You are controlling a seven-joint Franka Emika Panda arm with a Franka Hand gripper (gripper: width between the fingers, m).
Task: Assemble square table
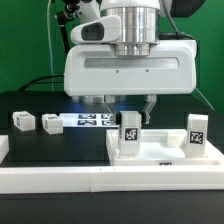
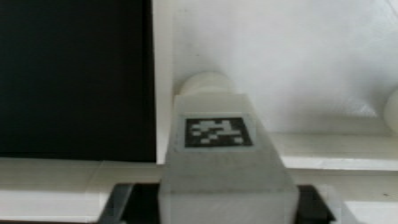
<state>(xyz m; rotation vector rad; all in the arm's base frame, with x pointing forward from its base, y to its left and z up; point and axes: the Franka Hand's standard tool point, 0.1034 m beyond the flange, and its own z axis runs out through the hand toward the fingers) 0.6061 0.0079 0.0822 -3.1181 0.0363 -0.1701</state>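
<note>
The square table's white slab (image 1: 158,150) lies flat at the exterior view's right. Two white tagged legs stand upright on it, one (image 1: 131,131) straight under the big white gripper body and one (image 1: 196,133) further right. My gripper (image 1: 130,112) reaches down over the first leg. In the wrist view that leg (image 2: 219,140) fills the gap between the two dark fingers (image 2: 135,203), whose pads lie against its sides. Its tag faces the camera, and the slab (image 2: 285,50) lies behind it. Two more legs (image 1: 23,121) (image 1: 49,124) lie loose on the black table at the left.
The marker board (image 1: 92,120) lies flat on the table behind the slab. A long low white barrier rail (image 1: 70,182) runs along the front. A second white leg (image 2: 384,100) shows at the wrist view's edge, well apart from the held one.
</note>
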